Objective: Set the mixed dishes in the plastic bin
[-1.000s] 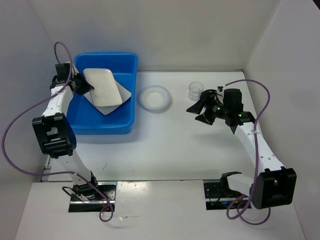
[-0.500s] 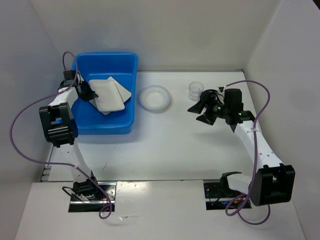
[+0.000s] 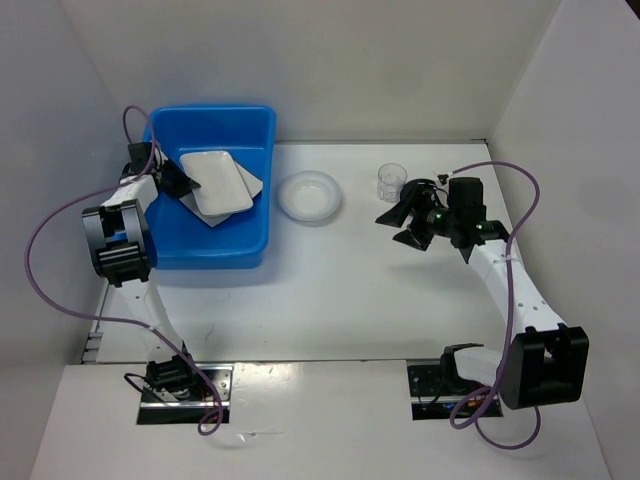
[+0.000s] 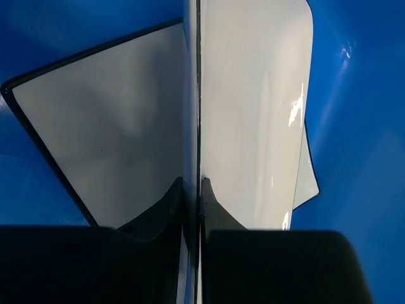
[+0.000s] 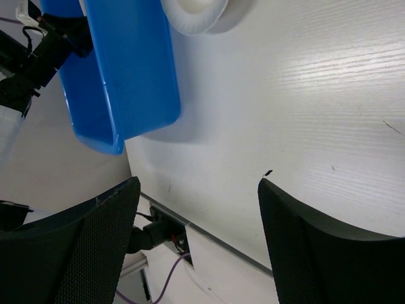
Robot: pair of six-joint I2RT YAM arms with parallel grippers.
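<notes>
Tray (image 3: 215,180) in left tool (image 3: 184,180) — inside bin (image 3: 215,247)

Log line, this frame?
left gripper shut on white rectangular tray in blue plastic bin | right gripper open | round white dish outside

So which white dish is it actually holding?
The smaller rectangular tray, pinched by the left jaws; the flat plate lies beneath, the round dish sits apart.
</notes>
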